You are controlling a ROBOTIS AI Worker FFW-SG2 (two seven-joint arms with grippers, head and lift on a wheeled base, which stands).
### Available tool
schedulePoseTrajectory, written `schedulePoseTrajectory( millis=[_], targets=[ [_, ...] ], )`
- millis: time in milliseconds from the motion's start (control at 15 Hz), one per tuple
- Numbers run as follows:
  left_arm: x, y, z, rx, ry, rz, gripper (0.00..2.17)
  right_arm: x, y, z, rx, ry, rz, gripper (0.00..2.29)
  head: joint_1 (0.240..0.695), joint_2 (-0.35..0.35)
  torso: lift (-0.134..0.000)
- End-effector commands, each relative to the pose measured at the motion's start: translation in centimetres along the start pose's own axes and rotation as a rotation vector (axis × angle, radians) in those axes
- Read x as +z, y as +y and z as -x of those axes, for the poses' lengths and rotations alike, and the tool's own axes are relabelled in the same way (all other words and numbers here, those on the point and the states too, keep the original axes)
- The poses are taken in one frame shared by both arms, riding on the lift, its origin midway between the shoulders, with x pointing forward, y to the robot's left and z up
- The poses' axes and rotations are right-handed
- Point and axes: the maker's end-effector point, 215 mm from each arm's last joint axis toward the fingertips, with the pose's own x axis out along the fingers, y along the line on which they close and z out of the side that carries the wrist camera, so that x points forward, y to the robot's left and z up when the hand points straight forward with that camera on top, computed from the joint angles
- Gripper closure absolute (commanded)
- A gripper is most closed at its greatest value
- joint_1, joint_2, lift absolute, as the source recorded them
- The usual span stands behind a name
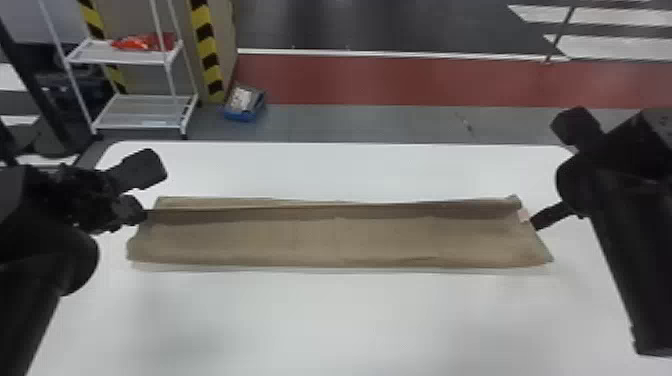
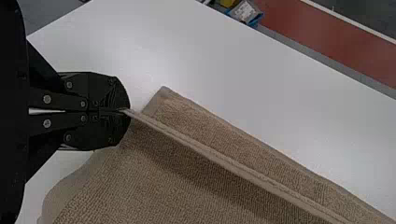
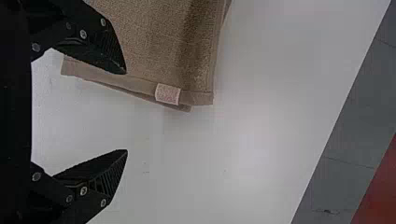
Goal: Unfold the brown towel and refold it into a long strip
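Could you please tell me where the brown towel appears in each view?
Head view: brown towel, across the middle of the white table.
Left wrist view: brown towel, its edge pinched in the left gripper.
Right wrist view: brown towel, its end near the open right gripper.
Shared landmark: red floor strip beyond the table.

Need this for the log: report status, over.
Left gripper shut on edge of brown towel. Right gripper open near tag. Towel in long strip on white table.

White shelf (image 1: 145, 113) behind the white table (image 1: 320, 320)
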Motion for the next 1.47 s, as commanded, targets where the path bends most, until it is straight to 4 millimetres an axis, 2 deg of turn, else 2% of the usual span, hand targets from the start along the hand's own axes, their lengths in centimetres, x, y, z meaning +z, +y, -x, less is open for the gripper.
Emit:
schedulePoseTrajectory(
  millis=[0, 67, 133, 200, 333, 400, 467, 667, 867, 1000, 1200, 1267, 1400],
  targets=[
    [0.0, -0.3, -0.2, 0.013, -0.005, 0.001, 2.10, -0.6, 0.0, -0.2, -0.010, 0.013, -0.019, 0.05, 0.695, -0.058, -0.123],
    [-0.1, -0.3, -0.2, 0.036, -0.010, 0.004, 1.90, -0.7, 0.1, -0.2, -0.011, 0.015, -0.026, 0.05, 0.695, -0.060, -0.123],
    [-0.4, -0.6, -0.2, 0.067, -0.017, -0.002, 1.59, -1.2, 0.3, -0.4, -0.008, 0.020, -0.034, 0.06, 0.695, -0.060, -0.123],
    [-0.2, -0.1, 0.5, 0.115, -0.042, 0.002, 1.25, -1.7, 0.5, -0.4, -0.007, 0.022, -0.041, 0.06, 0.695, -0.059, -0.123],
    [0.5, -0.5, 1.9, 0.133, -0.133, 0.010, 0.38, -1.8, 1.0, 0.3, -0.004, -0.015, -0.049, 0.06, 0.695, -0.057, -0.123],
    [0.0, -0.6, 2.9, 0.143, -0.164, 0.029, 0.11, -2.4, 1.3, 0.5, 0.001, -0.023, -0.067, 0.06, 0.695, -0.057, -0.123],
    [0.1, -0.2, 4.0, 0.160, -0.203, 0.035, 0.02, -2.9, 1.3, 1.0, 0.005, -0.038, -0.086, 0.07, 0.695, -0.061, -0.123],
    [0.0, -0.1, 7.0, 0.186, -0.340, 0.110, 0.00, -4.2, 1.4, 2.8, 0.041, -0.115, -0.145, 0.07, 0.695, -0.061, -0.123],
    [0.2, 1.2, 10.3, 0.207, -0.559, 0.346, 0.00, -6.3, 2.6, 5.3, 0.101, -0.195, -0.306, 0.07, 0.695, -0.062, -0.123],
    [-0.4, 1.0, 11.9, 0.210, -0.679, 0.516, 0.00, -7.3, 5.4, 7.2, 0.142, -0.275, -0.371, 0.07, 0.695, -0.060, -0.123],
    [-2.4, 1.0, 12.8, 0.256, -0.739, 0.788, 0.00, -8.0, 10.6, 9.8, 0.202, -0.382, -0.422, 0.06, 0.695, -0.016, -0.123],
    [-2.5, 0.3, 13.1, 0.220, -0.774, 0.860, 0.00, -8.0, 12.6, 10.7, 0.233, -0.418, -0.430, 0.06, 0.695, 0.003, -0.123],
    [-1.3, -1.7, 14.6, 0.196, -0.837, 0.904, 0.01, -8.4, 15.9, 11.4, 0.269, -0.458, -0.442, 0.07, 0.695, 0.040, -0.123]
  ],
)
